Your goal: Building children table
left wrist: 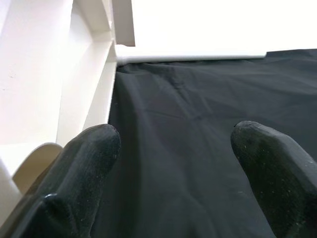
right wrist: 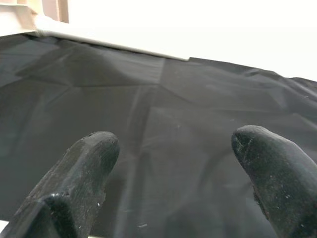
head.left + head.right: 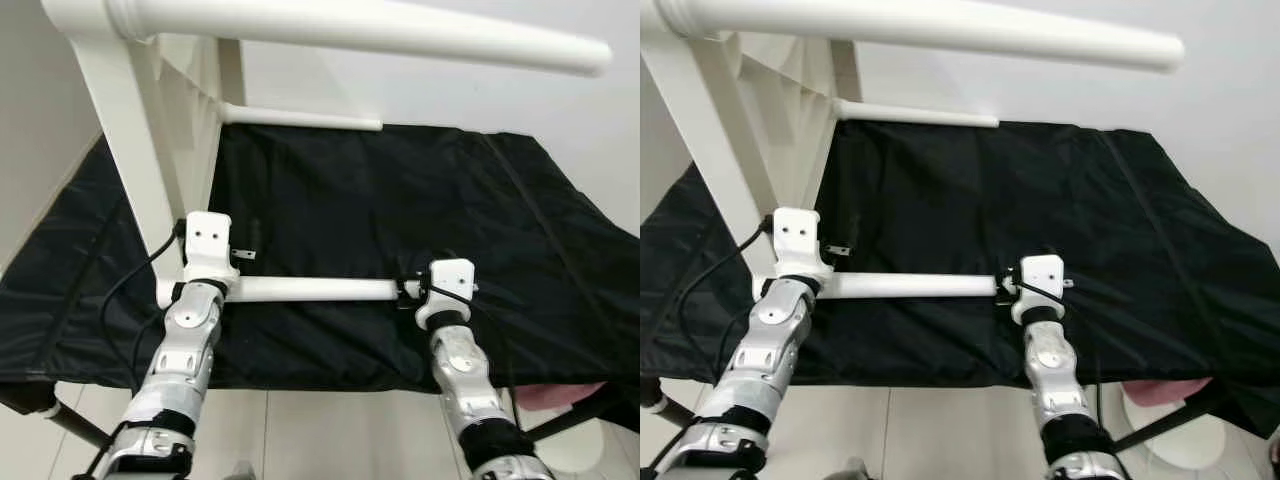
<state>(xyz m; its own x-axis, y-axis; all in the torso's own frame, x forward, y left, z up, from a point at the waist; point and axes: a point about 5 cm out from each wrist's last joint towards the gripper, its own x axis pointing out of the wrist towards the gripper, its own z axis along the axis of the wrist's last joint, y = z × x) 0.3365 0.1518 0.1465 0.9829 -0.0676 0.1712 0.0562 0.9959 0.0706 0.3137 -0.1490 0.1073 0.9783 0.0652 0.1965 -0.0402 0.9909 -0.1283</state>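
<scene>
Hovering wide open over the black cloth (image 3: 400, 200), left end effector (image 1: 173, 148) and right end effector (image 2: 173, 148) grasp nothing

Spread left pincer (image 1: 173, 144) above black cloth (image 1: 198, 99), beside white table frame (image 1: 39, 74)
</scene>
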